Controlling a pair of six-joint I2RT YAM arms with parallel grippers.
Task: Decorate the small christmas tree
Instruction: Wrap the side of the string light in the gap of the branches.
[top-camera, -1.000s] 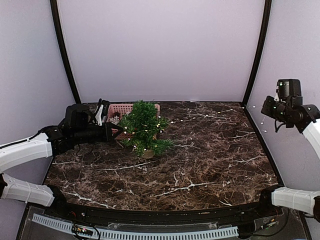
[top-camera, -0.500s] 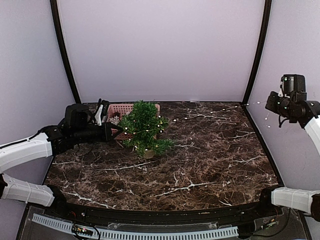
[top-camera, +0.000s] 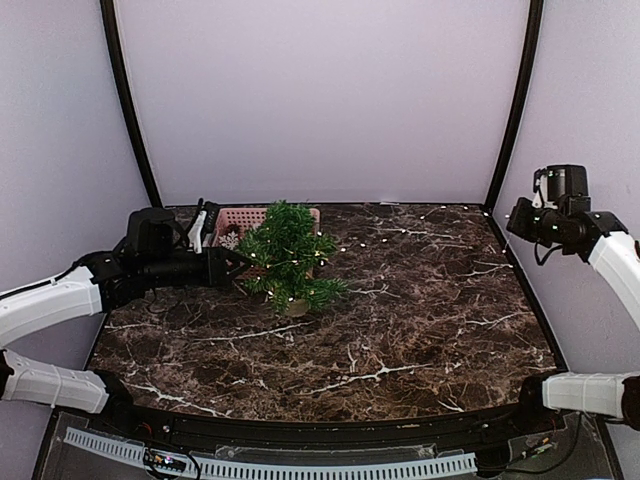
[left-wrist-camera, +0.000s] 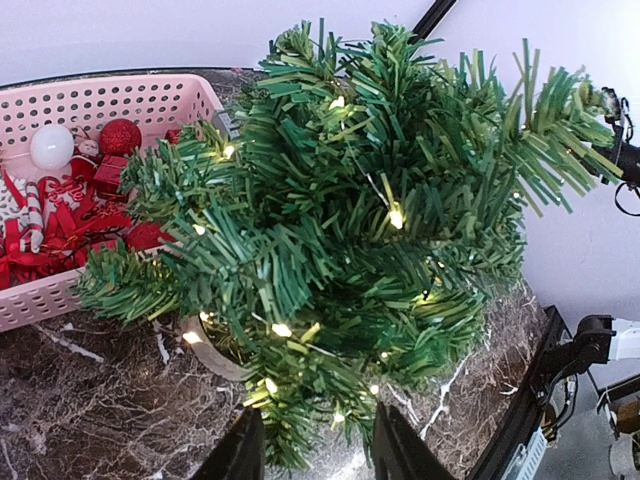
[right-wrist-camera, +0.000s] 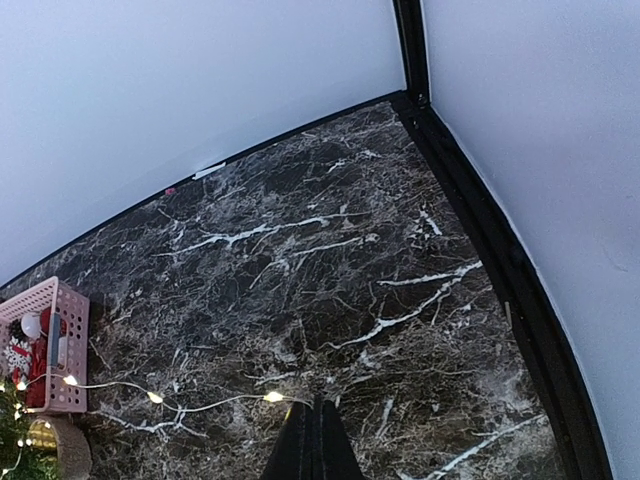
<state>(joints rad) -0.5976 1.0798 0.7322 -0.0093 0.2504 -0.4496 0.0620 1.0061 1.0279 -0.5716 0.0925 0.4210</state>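
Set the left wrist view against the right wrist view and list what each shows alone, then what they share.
Left wrist only: the left gripper, jaws apart, facing the full crown of the bushy green miniature Christmas tree. Right wrist only: the right gripper shut on the thin lit string of lights, its strand stretched over the dark marble table. Both: the pink plastic lattice basket, the tree's tan pot, the marble, glowing bulbs.

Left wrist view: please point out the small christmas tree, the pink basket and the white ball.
small christmas tree (left-wrist-camera: 340, 190): left wrist view, on its middle branches.
pink basket (left-wrist-camera: 120, 98): left wrist view, on its far wall.
white ball (left-wrist-camera: 51, 146): left wrist view, on its centre.
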